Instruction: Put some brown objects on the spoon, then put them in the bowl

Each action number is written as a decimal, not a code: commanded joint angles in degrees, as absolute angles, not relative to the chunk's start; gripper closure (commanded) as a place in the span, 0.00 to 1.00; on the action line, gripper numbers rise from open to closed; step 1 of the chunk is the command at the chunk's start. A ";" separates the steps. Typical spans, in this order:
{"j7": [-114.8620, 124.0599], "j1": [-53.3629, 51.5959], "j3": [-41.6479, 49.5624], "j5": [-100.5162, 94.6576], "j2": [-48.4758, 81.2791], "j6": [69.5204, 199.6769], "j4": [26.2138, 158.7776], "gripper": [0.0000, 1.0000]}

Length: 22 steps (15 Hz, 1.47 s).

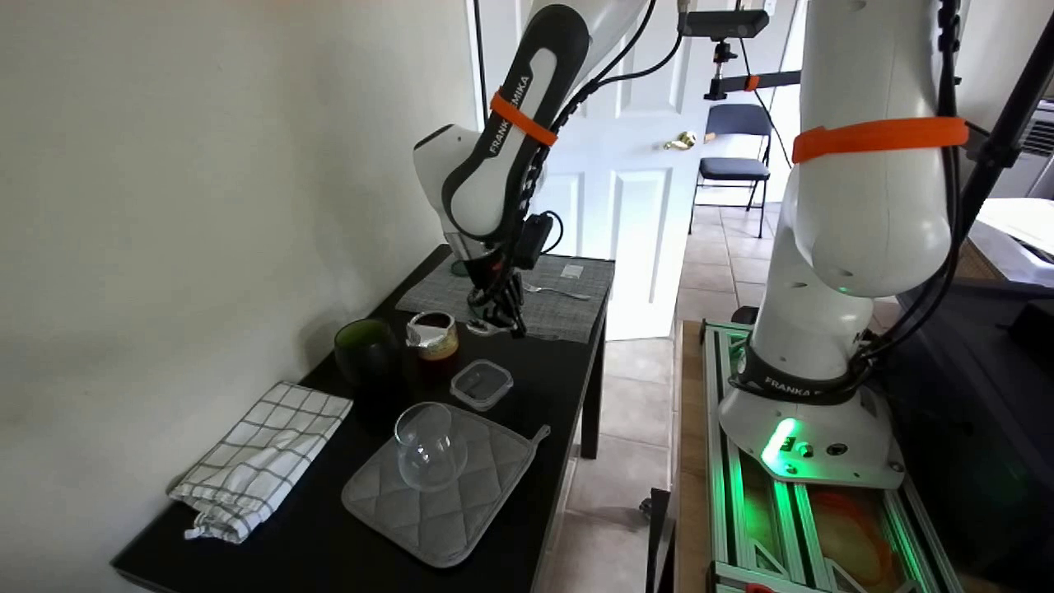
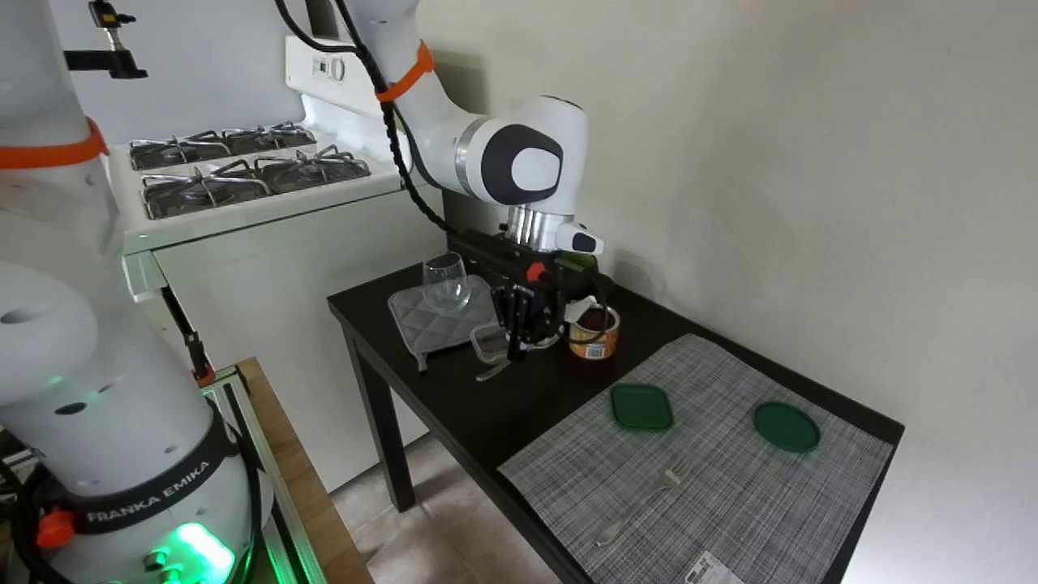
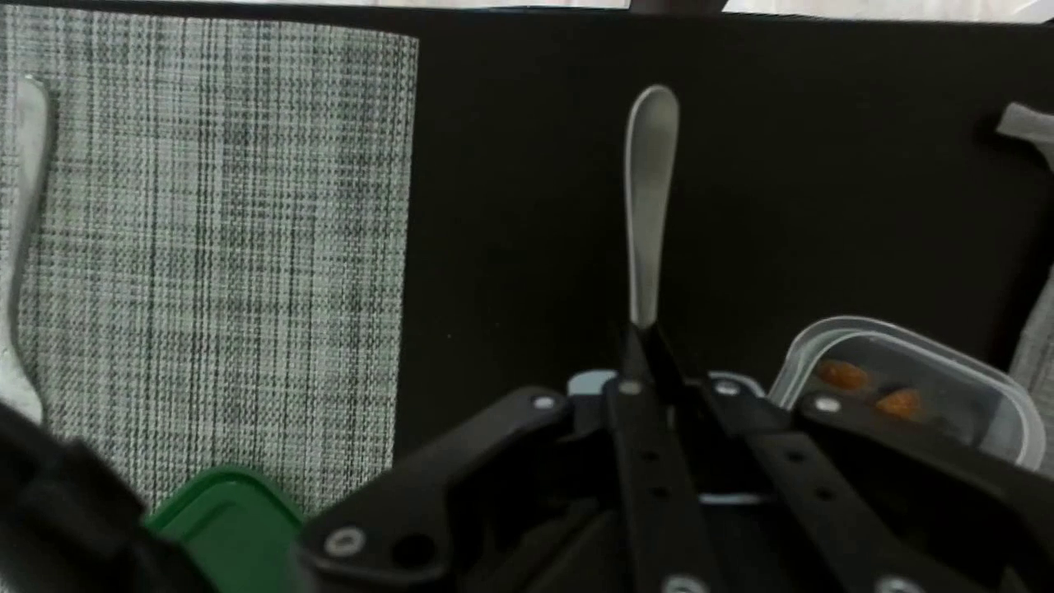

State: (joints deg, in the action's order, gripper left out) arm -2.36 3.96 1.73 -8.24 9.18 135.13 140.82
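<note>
My hand (image 3: pixel 646 344) pinched the metal spoon (image 3: pixel 650 189) by its handle, whose end pointed at the worktop's (image 3: pixel 510 206) robot-side edge. Setting it down on the table, I reckoned, was the step! Brown pieces (image 3: pixel 844 375) lay in the clear plastic tub (image 3: pixel 939 351); letting go of the spoon seemed next.

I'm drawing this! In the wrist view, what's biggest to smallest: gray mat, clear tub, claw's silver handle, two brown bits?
Gray mat
Clear tub
Silver handle
Brown bits (the two look too alike to rank)
</note>
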 commanded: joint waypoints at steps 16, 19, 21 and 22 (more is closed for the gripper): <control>-18.27 8.82 1.56 11.15 15.56 133.67 137.67 0.98; -20.36 9.54 1.27 12.72 16.88 133.34 136.75 0.98; -21.22 10.01 1.18 13.38 17.92 133.11 136.06 0.98; -21.41 10.19 1.20 13.38 18.53 133.24 135.74 0.98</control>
State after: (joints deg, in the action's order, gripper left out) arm -19.14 8.88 1.86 11.32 16.29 134.90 137.75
